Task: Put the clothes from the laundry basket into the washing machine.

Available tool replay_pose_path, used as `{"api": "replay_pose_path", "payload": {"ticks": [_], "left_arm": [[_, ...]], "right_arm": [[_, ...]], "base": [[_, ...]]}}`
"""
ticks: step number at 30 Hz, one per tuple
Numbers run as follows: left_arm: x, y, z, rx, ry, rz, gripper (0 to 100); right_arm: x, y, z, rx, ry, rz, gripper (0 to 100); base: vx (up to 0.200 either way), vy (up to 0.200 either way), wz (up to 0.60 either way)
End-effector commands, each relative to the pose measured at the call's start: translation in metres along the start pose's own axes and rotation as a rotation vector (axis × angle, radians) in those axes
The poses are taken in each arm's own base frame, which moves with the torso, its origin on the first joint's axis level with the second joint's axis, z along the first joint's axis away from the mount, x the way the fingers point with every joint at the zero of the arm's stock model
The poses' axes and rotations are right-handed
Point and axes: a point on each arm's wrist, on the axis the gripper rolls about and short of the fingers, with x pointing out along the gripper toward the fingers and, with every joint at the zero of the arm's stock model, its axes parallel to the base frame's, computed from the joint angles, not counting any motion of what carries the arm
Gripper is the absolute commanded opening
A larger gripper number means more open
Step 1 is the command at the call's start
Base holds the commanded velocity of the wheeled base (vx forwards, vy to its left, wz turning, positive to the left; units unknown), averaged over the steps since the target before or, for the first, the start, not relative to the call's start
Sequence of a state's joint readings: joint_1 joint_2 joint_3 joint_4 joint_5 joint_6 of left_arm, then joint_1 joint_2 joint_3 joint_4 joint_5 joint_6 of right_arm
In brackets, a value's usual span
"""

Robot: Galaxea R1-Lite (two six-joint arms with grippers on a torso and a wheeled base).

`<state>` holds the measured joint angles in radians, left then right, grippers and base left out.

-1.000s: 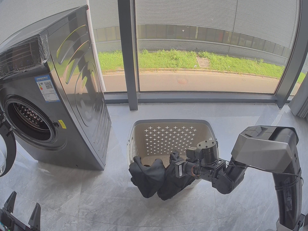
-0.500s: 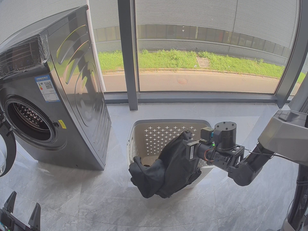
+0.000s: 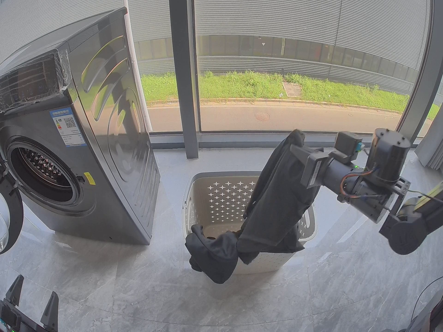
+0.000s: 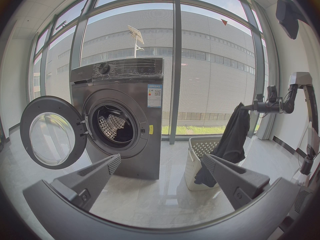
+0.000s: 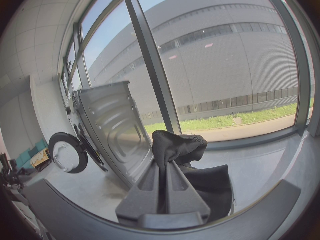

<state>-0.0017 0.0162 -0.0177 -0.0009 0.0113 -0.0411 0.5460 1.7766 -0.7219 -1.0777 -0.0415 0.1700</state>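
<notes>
Clamped on a fold of the dark garment (image 3: 277, 204), the right gripper (image 3: 297, 153) holds it high above the laundry basket (image 3: 230, 175), likely to draw it clear, though its tail drapes over the near rim; the left gripper (image 3: 36, 287) sits spread wide.

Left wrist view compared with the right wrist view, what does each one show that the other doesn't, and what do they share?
Left wrist view: the front of the washing machine with its drum opening, the laundry basket on the floor, and the left gripper open. Right wrist view: the right gripper close up, shut on the dark garment, and the machine's side panel. Both share the machine's door, swung open, and the garment.
</notes>
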Motion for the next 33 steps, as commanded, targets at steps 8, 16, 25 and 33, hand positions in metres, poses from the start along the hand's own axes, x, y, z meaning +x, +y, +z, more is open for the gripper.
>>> {"api": "replay_pose_path", "payload": {"ticks": [8,16,25,33], "left_arm": [[0.000,0.000,-0.005,0.007,-0.001,-0.003,100],[0.000,0.000,-0.005,0.000,-0.001,-0.003,100],[0.000,0.000,-0.005,-0.002,0.001,-0.002,100],[0.000,0.000,-0.005,-0.003,0.001,-0.002,100]], "right_arm": [[-0.090,-0.011,0.074,-0.006,-0.255,-0.044,0],[-0.105,-0.009,0.082,-0.025,-0.271,-0.044,0],[-0.114,-0.007,0.079,-0.028,-0.262,-0.024,0],[-0.115,-0.006,0.081,-0.029,-0.272,-0.020,0]], "base": [[0.000,0.000,0.00],[-0.125,0.000,0.00],[-0.022,0.044,0.00],[0.000,0.200,0.00]]}}
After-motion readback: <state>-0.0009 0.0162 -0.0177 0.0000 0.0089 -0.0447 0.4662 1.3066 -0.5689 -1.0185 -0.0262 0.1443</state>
